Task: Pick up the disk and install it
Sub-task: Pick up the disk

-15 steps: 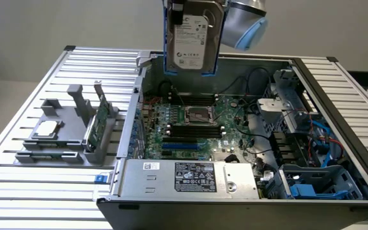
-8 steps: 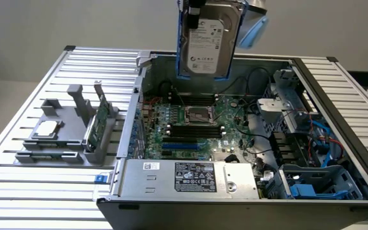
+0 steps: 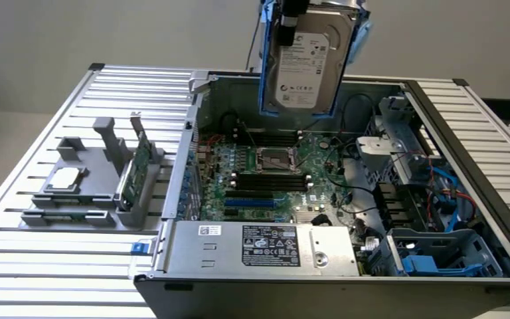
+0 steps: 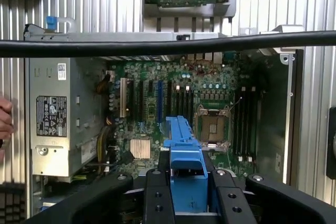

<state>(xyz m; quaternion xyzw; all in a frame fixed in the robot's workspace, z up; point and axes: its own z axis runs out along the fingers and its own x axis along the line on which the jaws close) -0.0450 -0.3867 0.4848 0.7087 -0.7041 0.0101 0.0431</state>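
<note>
So, we've got the disk [image 3: 307, 63] up at the top centre of the exterior view, hanging upright with its white label facing the camera and the blue carrier framing it. The pincer [image 3: 292, 16] is clamped on its top end, so it's grasping the disk, which sits well above the open case [image 3: 326, 296] and touches nothing else.

In the wrist view we look past the black fingers [image 4: 157, 198], which hug the blue carrier on both sides, straight down onto the motherboard [image 4: 173, 103] and its CPU socket [image 4: 212, 127]. A black cable [image 4: 157, 45] runs across that view, and a hand [image 4: 4, 124] peeks in at the edge.

Over on the exterior view's left, a grey holder [image 3: 104, 199] on the slatted bench [image 3: 42, 279] carries a green card [image 3: 135, 174] standing on edge and a small chip [image 3: 64, 178] lying flat. The power supply [image 3: 264, 246] fills the case's lower middle.
</note>
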